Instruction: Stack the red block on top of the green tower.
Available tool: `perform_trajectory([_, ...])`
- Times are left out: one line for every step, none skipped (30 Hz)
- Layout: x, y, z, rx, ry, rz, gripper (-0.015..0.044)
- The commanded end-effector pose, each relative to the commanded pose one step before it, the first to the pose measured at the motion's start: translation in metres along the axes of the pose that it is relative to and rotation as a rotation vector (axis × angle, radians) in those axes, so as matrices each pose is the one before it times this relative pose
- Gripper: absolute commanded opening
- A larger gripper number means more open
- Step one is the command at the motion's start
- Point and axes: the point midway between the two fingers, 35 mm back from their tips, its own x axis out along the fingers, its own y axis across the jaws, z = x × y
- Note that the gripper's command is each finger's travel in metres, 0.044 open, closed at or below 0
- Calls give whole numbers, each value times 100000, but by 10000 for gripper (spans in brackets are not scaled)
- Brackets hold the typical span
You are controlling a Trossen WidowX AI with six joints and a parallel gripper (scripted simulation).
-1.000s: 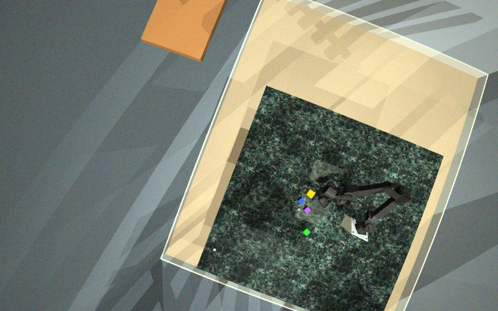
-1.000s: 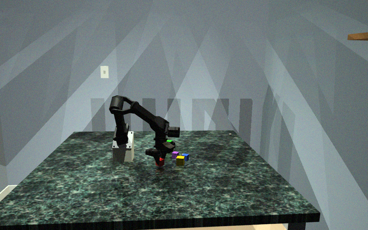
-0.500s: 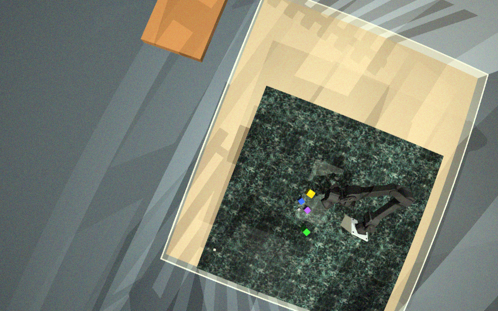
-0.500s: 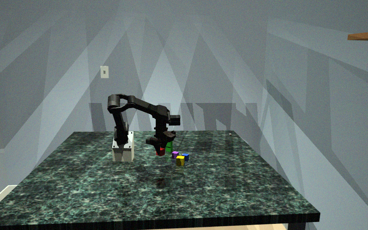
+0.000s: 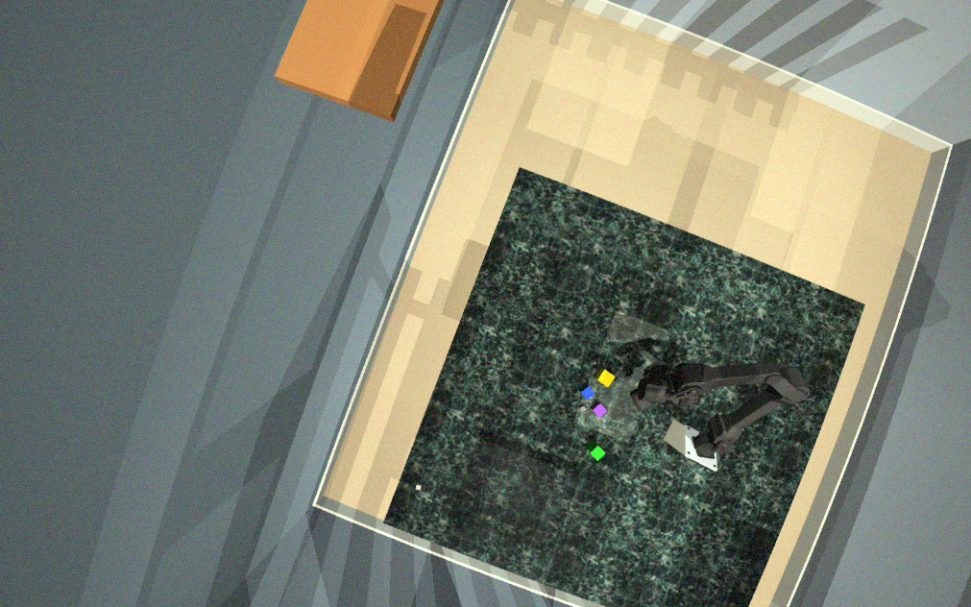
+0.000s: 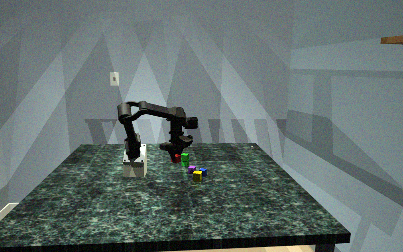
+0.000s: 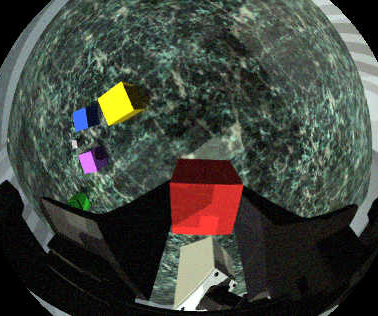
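- Gripper point(image 7: 205, 214) closed on the red block point(image 7: 205, 203); fingers pressed against opposite side faces of the block, seen from the wrist view.
- Red block point(image 6: 176, 158) carried clear of the worktop point(image 6: 165, 200), hanging just beside the green tower point(image 6: 184, 159) in the exterior view, roughly level with the tower's top.
- Green tower standing upright on the worktop; only a small green corner point(image 7: 80, 201) visible in the wrist view, at the edge of the left finger.
- Three loose blocks grouped near the gripper: yellow block point(image 6: 197, 176), blue block point(image 6: 203, 172), purple block point(image 6: 191, 169).
- From above, purple block point(image 5: 598, 410) lying between the green tower point(image 5: 595, 452) and the yellow block point(image 5: 606, 377); blue block point(image 5: 588, 393) just beside the yellow one.
- Purple block nearest the tower, but apart from it.
- Red block hidden under the arm point(image 5: 708, 380) in the top view.
- Arm base mount point(image 6: 134, 162) well apart from the blocks, on the other side of the gripper.
- Small white speck point(image 5: 418, 487) near a worktop corner, well away from everything.
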Motion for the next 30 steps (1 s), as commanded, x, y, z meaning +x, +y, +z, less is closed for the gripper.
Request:
perform_trajectory([-359, 16, 0, 647, 193, 276, 0])
perform_trajectory([-13, 80, 0, -15, 6, 40, 0])
perform_trajectory([-40, 241, 0, -45, 17, 119, 0])
perform_trajectory([-65, 403, -5, -74, 29, 195, 0])
perform_trajectory([-77, 490, -15, -89, 35, 228, 0])
perform_trajectory([-75, 493, -24, -88, 36, 219, 0])
perform_trajectory([-73, 495, -34, -88, 36, 211, 0])
perform_trajectory([-71, 496, -43, -87, 35, 202, 0])
perform_trajectory([-68, 498, -53, -86, 35, 194, 0])
perform_trajectory([-66, 499, -62, -85, 35, 185, 0])
perform_trajectory([-64, 500, -72, -84, 34, 177, 0])
perform_trajectory([-86, 521, -110, -245, 110, 296, 0])
perform_trajectory([-83, 521, -120, -244, 110, 285, 0])
perform_trajectory([-81, 522, -130, -243, 111, 273, 0])
perform_trajectory([-78, 522, -139, -242, 111, 262, 0])
perform_trajectory([-75, 521, -149, -241, 112, 251, 0])
perform_trajectory([-71, 521, -159, -240, 112, 239, 0])
perform_trajectory([-68, 520, -168, -239, 111, 228, 0])
perform_trajectory([-65, 519, -178, -238, 111, 217, 0])
perform_trajectory([-61, 518, -188, -237, 111, 205, 0])
perform_trajectory([-58, 517, -197, -235, 110, 194, 0])
perform_trajectory([-25, 486, -148, 53, 49, 56, 0])
perform_trajectory([-22, 486, -158, 54, 47, 49, 0])
perform_trajectory([-19, 484, -167, 56, 45, 41, 0])
perform_trajectory([-15, 483, -177, 58, 42, 34, 0])
perform_trajectory([-12, 482, -186, 59, 40, 27, 0])
perform_trajectory([-8, 480, -196, 61, 37, 20, 0])
perform_trajectory([-4, 478, -205, 63, 34, 13, 0])
perform_trajectory([-1, 476, -215, 65, 31, 6, 0])
perform_trajectory([3, 473, -224, 67, 28, -1, 0])
